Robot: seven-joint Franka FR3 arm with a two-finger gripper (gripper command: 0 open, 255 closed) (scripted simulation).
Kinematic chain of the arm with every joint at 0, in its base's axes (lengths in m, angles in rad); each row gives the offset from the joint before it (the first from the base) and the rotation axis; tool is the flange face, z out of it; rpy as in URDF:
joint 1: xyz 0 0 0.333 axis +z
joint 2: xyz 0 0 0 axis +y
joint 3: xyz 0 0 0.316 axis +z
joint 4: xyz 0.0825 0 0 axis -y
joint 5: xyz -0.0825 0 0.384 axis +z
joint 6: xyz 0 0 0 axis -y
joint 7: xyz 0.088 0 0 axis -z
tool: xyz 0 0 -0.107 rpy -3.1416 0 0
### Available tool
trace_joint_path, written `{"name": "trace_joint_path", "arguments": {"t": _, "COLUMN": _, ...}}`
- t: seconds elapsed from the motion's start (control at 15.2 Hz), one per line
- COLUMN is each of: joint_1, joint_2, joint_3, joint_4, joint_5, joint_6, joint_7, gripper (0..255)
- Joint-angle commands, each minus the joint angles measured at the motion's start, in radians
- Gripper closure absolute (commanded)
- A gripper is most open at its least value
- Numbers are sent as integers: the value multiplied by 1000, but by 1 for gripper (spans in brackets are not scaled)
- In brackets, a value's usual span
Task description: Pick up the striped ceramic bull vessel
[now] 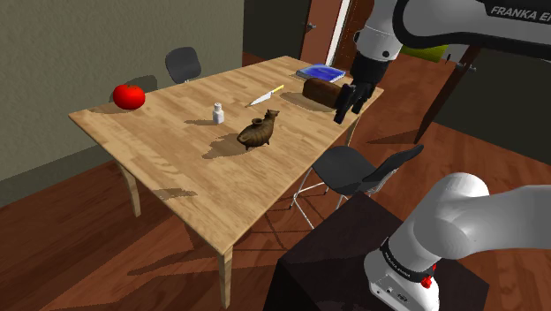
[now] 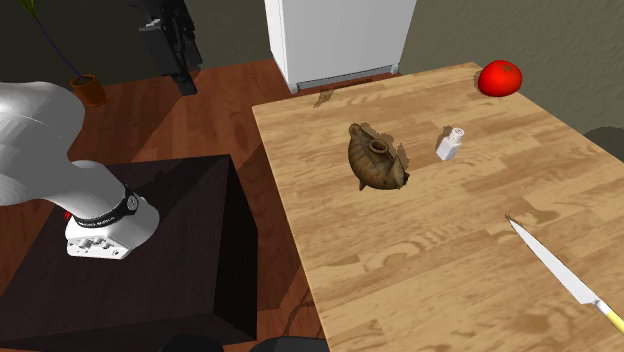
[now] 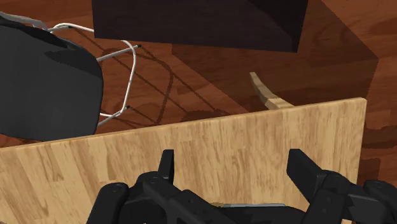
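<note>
We see the arm arched over the wooden surface, its gripper pointing down with fingers spread wide (holding nothing), well apart from the brown bull vessel, which stands upright mid-surface.

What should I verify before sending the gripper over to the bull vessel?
1. Gripper open and empty: ok, fingers stand apart.
2. Bull vessel upright on the table: ok.
3. Gripper above the vessel: not ok, it hangs by the brown loaf, well off to the shoulder view's right.
4. Space around the vessel: ok, white shaker and knife lie apart from it.
5. Finger opening wide enough for the vessel's body: cannot tell.
</note>
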Motion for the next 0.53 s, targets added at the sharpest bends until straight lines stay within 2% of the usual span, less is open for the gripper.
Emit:
{"name": "trace_joint_path", "arguments": {"t": 0.0, "joint_1": 0, "joint_2": 0, "joint_3": 0, "joint_4": 0, "joint_5": 0, "joint_6": 0, "joint_7": 0, "gripper": 0}}
{"name": "trace_joint_path", "arguments": {"t": 0.46, "joint_1": -10, "joint_2": 274, "joint_3": 10, "joint_4": 84, "joint_5": 4, "joint_6": 177, "joint_7": 25, "gripper": 0}}
